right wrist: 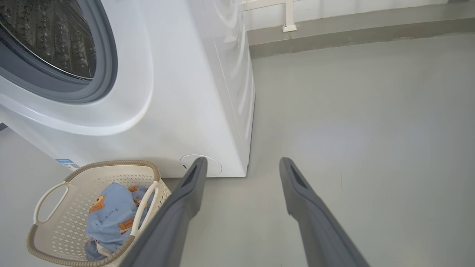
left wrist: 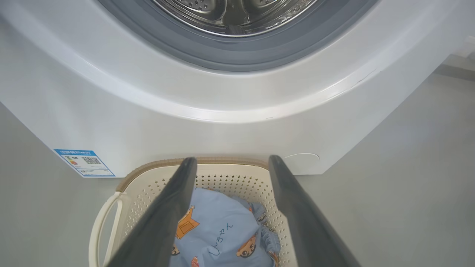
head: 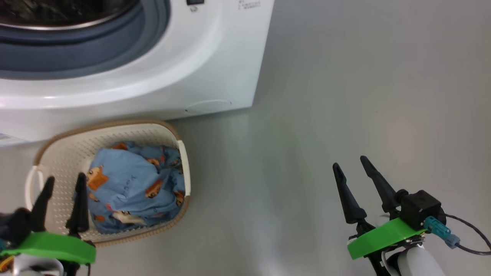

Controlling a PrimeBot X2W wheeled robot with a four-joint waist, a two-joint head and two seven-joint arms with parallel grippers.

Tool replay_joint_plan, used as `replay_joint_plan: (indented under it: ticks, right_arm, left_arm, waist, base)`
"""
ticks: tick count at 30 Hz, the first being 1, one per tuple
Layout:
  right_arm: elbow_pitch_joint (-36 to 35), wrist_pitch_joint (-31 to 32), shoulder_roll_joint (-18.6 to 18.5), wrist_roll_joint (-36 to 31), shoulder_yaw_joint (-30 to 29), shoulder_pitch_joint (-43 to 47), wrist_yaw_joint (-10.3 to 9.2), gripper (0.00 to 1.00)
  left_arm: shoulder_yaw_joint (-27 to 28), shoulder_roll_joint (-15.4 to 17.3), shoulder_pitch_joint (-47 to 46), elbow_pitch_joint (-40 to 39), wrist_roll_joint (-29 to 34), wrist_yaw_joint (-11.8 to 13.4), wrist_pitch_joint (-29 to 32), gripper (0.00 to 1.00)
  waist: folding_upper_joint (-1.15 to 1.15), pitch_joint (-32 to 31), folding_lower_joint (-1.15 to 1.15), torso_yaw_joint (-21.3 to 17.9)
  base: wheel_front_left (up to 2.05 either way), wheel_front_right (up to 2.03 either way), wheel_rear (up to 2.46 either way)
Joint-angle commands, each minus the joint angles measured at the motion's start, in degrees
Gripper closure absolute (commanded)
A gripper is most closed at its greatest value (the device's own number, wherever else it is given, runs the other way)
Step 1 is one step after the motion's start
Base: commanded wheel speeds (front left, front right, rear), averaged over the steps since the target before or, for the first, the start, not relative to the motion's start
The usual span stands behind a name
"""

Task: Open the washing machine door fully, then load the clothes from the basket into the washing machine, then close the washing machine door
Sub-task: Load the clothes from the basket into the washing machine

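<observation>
Dark left pincer [head: 65, 177] gapes empty over the clothes [head: 130, 184], right pincer [head: 350, 161] likewise spread, empty.

Plain grey floor [head: 345, 96], smooth, with a soft sheen of light on it. At the back a grey kerb [right wrist: 352, 35] runs under a white wall [right wrist: 352, 4], which has a little white bracket [right wrist: 288, 16] on it.

It looked like a laundry corner in a plain utility room. A white front-loading washing machine [right wrist: 193, 92] stood on a smooth grey floor [right wrist: 352, 129], with a cream perforated basket [head: 69, 153] of light-blue cartoon-printed clothes [head: 130, 188] just in front of it. Behind, a pale wall [right wrist: 334, 5] met the floor at a grey skirting strip [right wrist: 352, 27]. A blue label [left wrist: 84, 163] was stuck low on the machine's front.
</observation>
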Motion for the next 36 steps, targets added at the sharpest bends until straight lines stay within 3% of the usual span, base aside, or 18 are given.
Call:
replay_joint_plan:
  ticks: [1,8,26,36]
  right_arm:
    - [-1.5,-0.5,-0.1,0.9,1.7,-0.6,0.16,0.00]
    - [-3.0,-0.5,-0.1,2.6,3.5,-2.4,0.16,0.00]
    - [-5.7,-0.5,-0.1,3.6,4.6,-4.5,0.16,0.00]
    - [-6.3,-0.5,-0.1,4.6,5.4,-5.1,0.16,0.00]
  left_arm:
    - [1.5,2.5,-1.5,-0.5,-0.2,-0.1,-0.3,0.00]
    - [-1.2,6.8,-4.9,1.7,-1.6,-0.1,-0.3,0.00]
    - [-4.4,9.0,-12.4,9.5,-4.4,-0.1,-0.3,0.00]
    - [-7.5,13.3,-17.6,18.2,-5.0,-0.1,-0.3,0.00]
  waist:
    - [0.00,5.4,-0.01,-2.5]
    - [0.00,12.0,-0.01,-4.9]
    - [0.00,20.8,-0.01,-6.6]
    - [0.00,24.1,-0.01,-7.8]
  base:
    - [0.00,0.00,0.00]
    - [0.00,0.00,0.00]
    - [0.00,0.00,0.00]
    - [0.00,0.00,0.00]
